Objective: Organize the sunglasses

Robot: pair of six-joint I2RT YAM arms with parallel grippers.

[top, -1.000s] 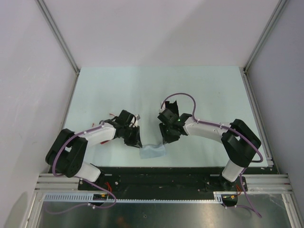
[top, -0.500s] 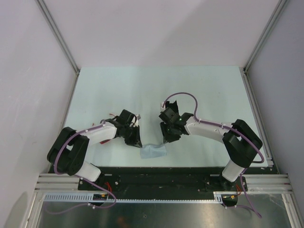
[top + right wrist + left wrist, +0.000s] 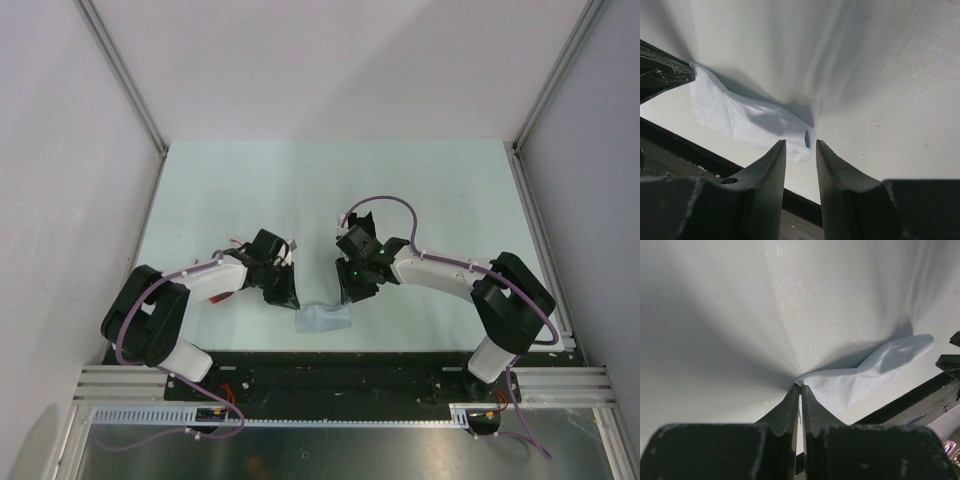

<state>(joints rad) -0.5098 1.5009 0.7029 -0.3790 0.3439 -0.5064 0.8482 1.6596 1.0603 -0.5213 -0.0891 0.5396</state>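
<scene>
Top external view first, and we have both arms bent inward over the pale table [image 3: 300, 190], meeting at the middle of its near side. Between them lies a crumpled light-blue cloth [image 3: 323, 319], bunched into a low hump just beside the black strip [image 3: 400, 362] that runs along the table's near edge. The left gripper [image 3: 283, 293] sits at the cloth's left end, and the right gripper [image 3: 350, 291] at its far right corner.

Over to the left wrist view, and we see the two dark fingers drawn almost together with only a hairline slit between them. The cloth's corner is caught right at the tips. From there the fabric runs away to the right, rising into a soft fold with a shadow behind it.

Now the right wrist view. Here the jaws stand partly apart with a clear gap. A small upturned corner of the cloth pokes up in that gap, and neither finger presses on it. At the upper left of this view one dark finger [image 3: 665, 74] of the left gripper touches the cloth's opposite corner.

As for the sunglasses, we cannot tell where they are from any of the three views. The cloth is humped, and whether anything lies inside or under its fold we cannot tell.
</scene>
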